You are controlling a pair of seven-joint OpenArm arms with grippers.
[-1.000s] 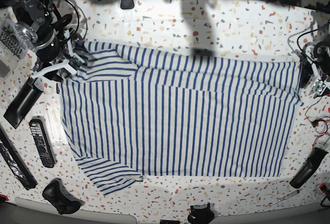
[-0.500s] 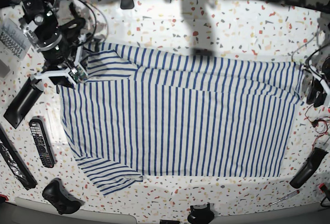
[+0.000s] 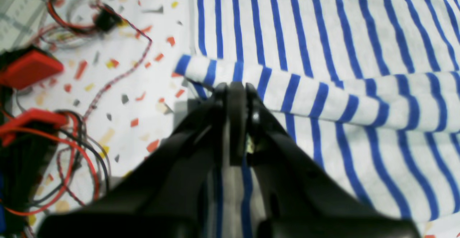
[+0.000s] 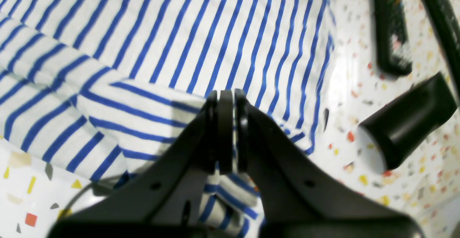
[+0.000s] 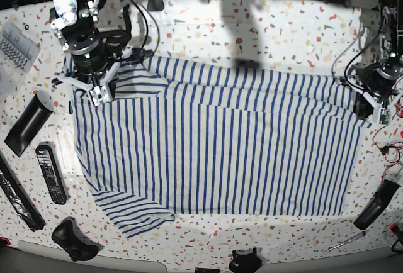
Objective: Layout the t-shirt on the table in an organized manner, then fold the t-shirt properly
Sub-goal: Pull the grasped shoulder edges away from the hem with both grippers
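- A white t-shirt (image 5: 214, 141) with blue stripes lies spread across a speckled table (image 5: 283, 27), seen from above; its hem is at the base view's right side and its sleeves at the left.
- The right hand (image 4: 225, 99) is closed flat on the shirt's shoulder and upper sleeve, at the far left corner in the base view.
- The left hand (image 3: 235, 88) is pinched shut on a raised roll of hem cloth at the far right corner.
- The step appears to be folding the far long edge toward the near one. To do it well, both hands should probably lift together and travel at the same pace, keeping the cloth taut between them so the stripes stay aligned.
- The near sleeve sticks out at an angle at the lower left and may need tucking.
- Open table lies beyond the far edge.
- Clutter crowds the sides: a remote control (image 5: 50, 173) and a dark bar (image 5: 28, 123) at the left, red wires (image 3: 61, 148) just beside the left hand, and a game controller (image 5: 74, 240) near the front edge.
- The near edge of the shirt sits close to the table's front rim.
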